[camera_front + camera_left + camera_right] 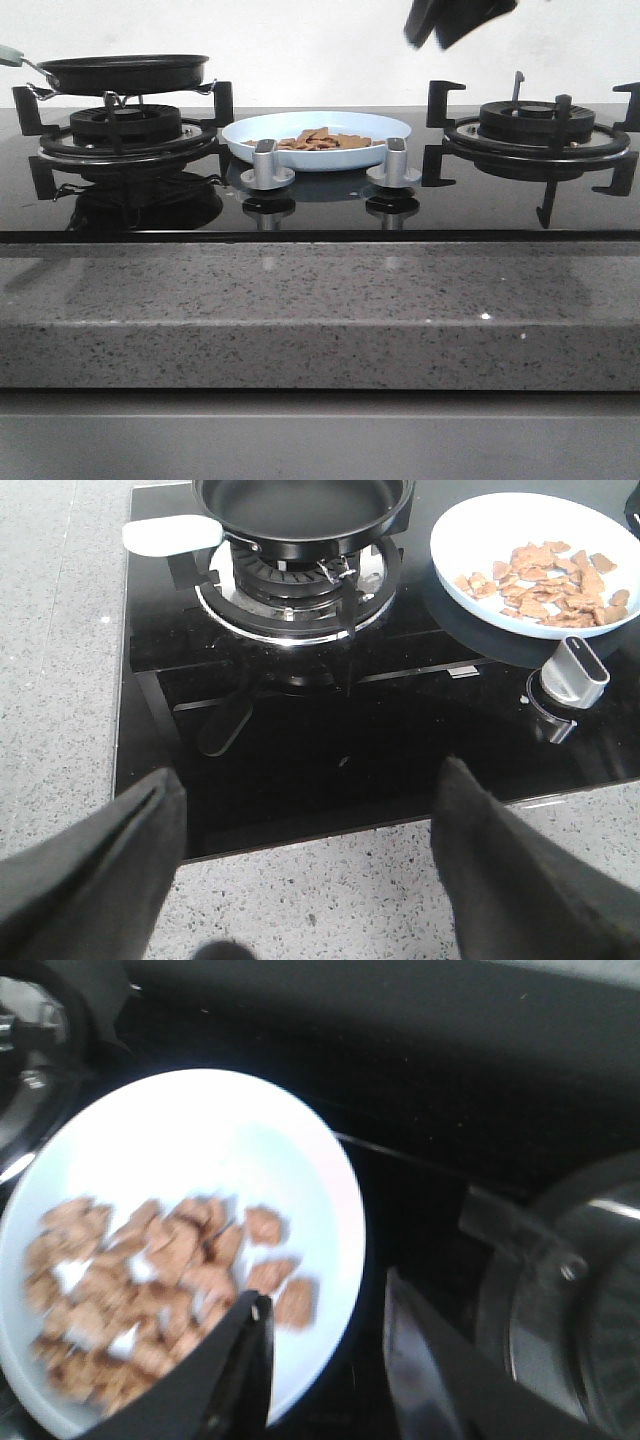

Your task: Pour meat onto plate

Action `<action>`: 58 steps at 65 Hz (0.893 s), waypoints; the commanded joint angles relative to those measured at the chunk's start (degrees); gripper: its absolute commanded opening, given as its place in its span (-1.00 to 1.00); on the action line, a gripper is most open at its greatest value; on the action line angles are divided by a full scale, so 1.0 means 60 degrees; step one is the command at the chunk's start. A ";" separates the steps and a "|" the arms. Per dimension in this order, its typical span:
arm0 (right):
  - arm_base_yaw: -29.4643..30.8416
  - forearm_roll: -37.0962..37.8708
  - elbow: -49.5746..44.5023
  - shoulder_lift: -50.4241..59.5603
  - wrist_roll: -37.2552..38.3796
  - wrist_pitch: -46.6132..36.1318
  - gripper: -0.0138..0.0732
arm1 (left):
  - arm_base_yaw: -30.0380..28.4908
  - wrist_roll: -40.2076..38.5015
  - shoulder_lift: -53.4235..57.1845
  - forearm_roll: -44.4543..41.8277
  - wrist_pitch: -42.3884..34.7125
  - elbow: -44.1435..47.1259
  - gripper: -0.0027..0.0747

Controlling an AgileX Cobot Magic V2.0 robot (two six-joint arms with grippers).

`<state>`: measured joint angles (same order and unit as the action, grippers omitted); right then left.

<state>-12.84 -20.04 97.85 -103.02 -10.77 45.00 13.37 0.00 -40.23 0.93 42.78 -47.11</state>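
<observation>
Meat (322,139) heaped on pale blue plate (390,127), set between two burners behind the stove knobs (267,164). Black pan (122,71) on left burner, empty inside. Left gripper (310,870) spread wide over counter edge, holding nothing. Right gripper (325,1360) raised above and to the right of plate, parted, empty.

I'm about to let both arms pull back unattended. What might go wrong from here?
The right gripper is moving, part open, well above and to the right of the plate, but a low retreat might clip its rim and scatter the meat. The frying pan sits on the left burner with its handle sticking out, where the left gripper could snag it.
</observation>
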 commanded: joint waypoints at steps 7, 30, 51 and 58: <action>-0.0163 0.0040 -0.2200 0.2634 -0.0059 -0.1375 0.02 | 0.0079 -0.0117 0.0044 0.0029 -0.0717 -0.0246 0.39; -0.0163 0.0068 -0.6276 0.6255 -0.0059 -0.1684 0.02 | 0.0079 -0.0117 0.0044 0.0029 -0.0717 -0.0246 0.39; -0.0163 0.0058 -0.8607 0.8736 -0.0059 -0.1326 0.02 | 0.0079 -0.0117 0.0044 0.0029 -0.0700 -0.0246 0.39; -0.0163 0.0058 -0.9053 0.9376 -0.0059 -0.1279 0.02 | 0.0079 -0.0117 0.0044 0.0032 -0.0669 -0.0246 0.39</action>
<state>-14.00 -19.10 43.63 -49.51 -10.77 39.77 13.37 0.00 -40.23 0.93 42.78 -47.11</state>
